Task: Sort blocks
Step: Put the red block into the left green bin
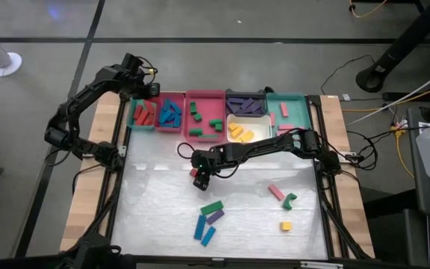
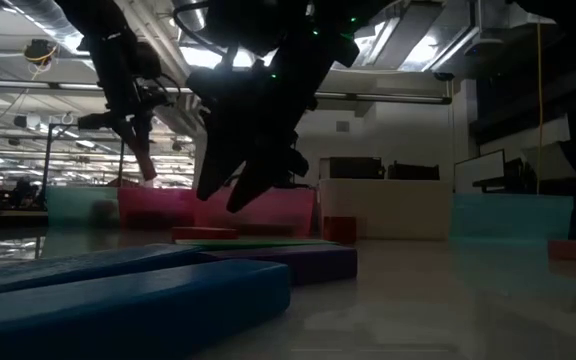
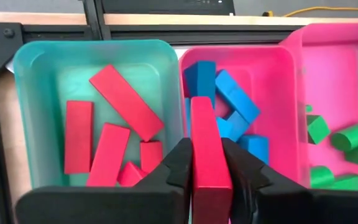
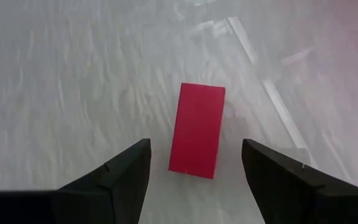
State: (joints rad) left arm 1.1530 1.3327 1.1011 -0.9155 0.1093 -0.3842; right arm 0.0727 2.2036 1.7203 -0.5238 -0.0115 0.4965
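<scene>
From above, my left gripper (image 1: pixel 152 90) hangs over the far left trays, my arm bent back from the table's left edge, with a red bar (image 1: pixel 155 89) showing at its tip above the border of the teal tray (image 1: pixel 142 124) and the pink tray (image 1: pixel 171 128). My right arm reaches in from the right side, stretched leftward across the white mat, and my right gripper (image 1: pixel 199 178) points down over a small red block (image 1: pixel 194 172) near the table's middle; loose blocks (image 1: pixel 209 219) lie nearer, at the front. From table height, the red bar (image 2: pixel 145 160) hangs tilted, its long axis steeply downward, above the trays, and my right gripper (image 2: pixel 230 185) is a dark shape slanting down to the left. Through my left wrist camera, my left gripper (image 3: pixel 207 165) is clamped on the red bar (image 3: pixel 209 155), whose long axis runs straight out between my fingers (image 3: pixel 178 163); beyond it red bars lie in the teal tray (image 3: pixel 27 68) and blue ones in the pink tray (image 3: pixel 272 65). Through my right wrist camera, my right gripper (image 4: pixel 194 163) stands wide apart and empty, the red block (image 4: pixel 197 130) flat on the mat between the fingers, its long axis running away from me, touching neither.
</scene>
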